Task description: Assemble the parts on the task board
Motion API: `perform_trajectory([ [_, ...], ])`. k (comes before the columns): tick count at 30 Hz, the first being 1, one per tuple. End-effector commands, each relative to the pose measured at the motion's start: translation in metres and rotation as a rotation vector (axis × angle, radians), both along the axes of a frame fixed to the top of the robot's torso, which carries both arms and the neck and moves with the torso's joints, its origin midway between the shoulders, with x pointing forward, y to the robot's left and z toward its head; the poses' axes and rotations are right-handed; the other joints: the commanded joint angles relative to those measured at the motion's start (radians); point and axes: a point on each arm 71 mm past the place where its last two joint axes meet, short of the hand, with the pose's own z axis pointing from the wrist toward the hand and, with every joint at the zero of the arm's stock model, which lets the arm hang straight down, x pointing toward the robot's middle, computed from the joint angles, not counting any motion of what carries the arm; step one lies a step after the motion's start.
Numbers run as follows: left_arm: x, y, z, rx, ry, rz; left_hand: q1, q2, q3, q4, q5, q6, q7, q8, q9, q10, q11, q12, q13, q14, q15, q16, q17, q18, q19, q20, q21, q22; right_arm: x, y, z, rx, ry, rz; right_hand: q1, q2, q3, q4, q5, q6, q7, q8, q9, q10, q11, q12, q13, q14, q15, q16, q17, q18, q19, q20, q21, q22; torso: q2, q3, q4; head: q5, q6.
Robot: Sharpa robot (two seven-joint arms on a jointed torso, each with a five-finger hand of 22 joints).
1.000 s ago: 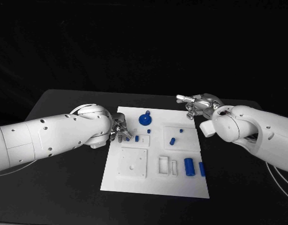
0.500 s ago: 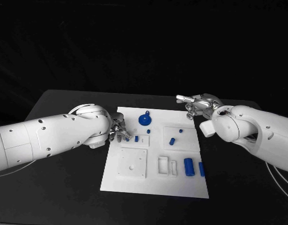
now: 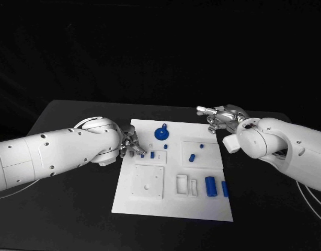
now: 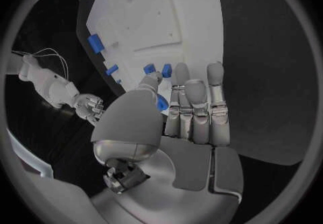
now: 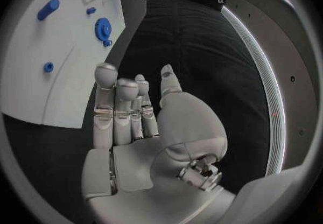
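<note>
Black table (image 3: 70, 188) under dark backdrop, white task board (image 3: 149, 201) in the middle. Left hand (image 3: 133, 146) sits at the board's left edge; fingers (image 4: 180, 81) straight and close together, thumb tip touching a small blue part (image 4: 149, 68), grip on it unclear. Right hand (image 3: 219, 116) hovers off the board's far right corner, fingers (image 5: 105, 76) extended side by side, thumb apart, holding nothing. On the board: blue gear (image 3: 162, 133) near far edge, small blue pegs (image 3: 192, 157) mid-board, two blue cylinders (image 3: 211, 186) lying near right edge, just beside each other.
</note>
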Motion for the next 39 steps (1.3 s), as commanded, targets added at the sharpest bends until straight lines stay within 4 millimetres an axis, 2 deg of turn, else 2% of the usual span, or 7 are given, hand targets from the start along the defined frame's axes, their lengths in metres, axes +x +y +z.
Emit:
perform_trajectory([
  [1,0.000,0.005,-0.002,-0.027,-0.017,0.054,0.000,-0.014,-0.011,0.048,-0.025,-0.005,0.006,0.003,-0.014,-0.002,0.005,0.011,0.002,0.003,0.003,-0.006,0.001,-0.014,0.010,0.001,-0.010,0.017,0.000,0.001,0.000,0.000,-0.002,0.018,0.000,0.007,-0.002,-0.003,0.005,-0.003,0.000,-0.002,-0.001,-0.005,-0.003,0.001,-0.001,-0.002,0.001,0.005,-0.001,0.017,0.031,0.004,-0.004,0.051,0.000,0.0006,-0.0002,0.000,0.001],
  [9,0.001,0.012,0.001,-0.081,-0.047,0.099,-0.006,-0.049,-0.011,0.122,-0.084,-0.027,0.015,0.009,-0.017,-0.007,0.011,0.019,0.002,0.005,0.006,-0.006,0.002,-0.010,0.018,0.004,-0.019,0.019,0.000,0.001,0.000,-0.001,-0.002,0.016,0.000,0.006,-0.003,-0.002,0.007,-0.003,0.000,-0.002,-0.001,-0.005,-0.003,0.000,-0.001,-0.003,0.001,0.003,-0.001,0.017,0.031,0.004,-0.004,0.051,0.000,0.0012,-0.0007,-0.002,0.001],
  [17,0.002,0.010,0.006,-0.248,-0.081,0.112,-0.028,-0.085,0.015,0.121,-0.301,-0.107,0.047,0.012,-0.110,-0.066,0.045,-0.044,-0.048,-0.036,0.034,-0.039,-0.017,-0.003,-0.013,0.029,-0.061,0.011,0.000,-0.001,0.000,-0.002,-0.001,0.012,0.000,0.006,-0.003,-0.002,0.007,-0.003,0.000,-0.002,-0.001,-0.005,-0.003,0.000,-0.001,-0.003,0.001,0.003,-0.001,0.017,0.031,0.004,-0.004,0.051,0.001,0.0016,0.0000,-0.007,0.003],
  [23,0.005,-0.002,0.016,-0.360,-0.195,0.012,0.248,0.036,0.071,-0.124,-0.271,-0.089,0.064,0.028,-0.211,-0.084,0.060,-0.204,-0.193,-0.068,0.045,-0.098,-0.054,0.002,-0.031,0.041,-0.113,0.007,0.000,-0.002,0.000,-0.005,-0.004,0.006,0.000,0.006,-0.003,-0.002,0.007,-0.003,0.000,-0.002,-0.001,-0.005,-0.003,0.000,-0.001,-0.003,0.001,0.003,-0.001,0.017,0.031,0.004,-0.004,0.051,0.002,0.0016,-0.0007,-0.012,0.008],
  [30,0.001,-0.030,0.029,-0.340,-0.386,-0.225,0.271,-0.014,0.136,-0.280,-0.295,0.033,0.065,-0.121,-0.245,0.020,0.078,-0.501,-0.224,-0.064,0.059,-0.146,-0.075,0.024,-0.060,0.054,-0.078,0.024,0.002,-0.007,0.000,-0.024,-0.021,-0.009,0.003,0.006,-0.003,-0.003,0.024,-0.004,0.001,-0.002,-0.001,-0.015,-0.002,-0.010,-0.010,-0.007,0.002,-0.005,-0.007,0.018,0.028,0.005,-0.019,0.048,0.003,-0.0009,-0.0013,-0.020,0.013],
  [34,0.001,-0.046,0.032,-0.306,-0.452,-0.331,0.250,-0.008,0.154,-0.316,-0.294,0.080,0.062,-0.195,-0.241,0.039,0.080,-0.553,-0.224,-0.058,0.060,-0.148,-0.072,0.027,-0.068,0.055,-0.054,0.024,0.003,-0.007,0.001,-0.041,-0.043,-0.008,0.006,0.006,-0.003,-0.006,0.026,-0.010,0.003,-0.001,-0.002,-0.034,0.000,-0.037,-0.035,-0.021,0.006,-0.041,-0.036,0.021,0.016,0.008,-0.074,0.035,0.002,0.0006,-0.0034,-0.018,0.015],
  [39,0.002,-0.060,0.030,-0.264,-0.492,-0.411,0.239,-0.009,0.163,-0.324,-0.302,0.070,0.059,-0.199,-0.243,0.018,0.085,-0.557,-0.225,-0.050,0.063,-0.144,-0.070,0.032,-0.068,0.058,-0.045,0.024,0.003,-0.005,0.003,-0.054,-0.077,-0.002,0.015,0.005,-0.003,-0.023,0.041,-0.019,0.007,-0.003,-0.004,-0.036,0.004,-0.206,-0.230,-0.049,0.014,-0.148,-0.163,0.020,-0.003,0.016,-0.306,-0.097,0.002,0.0013,-0.0037,-0.021,0.015],
])
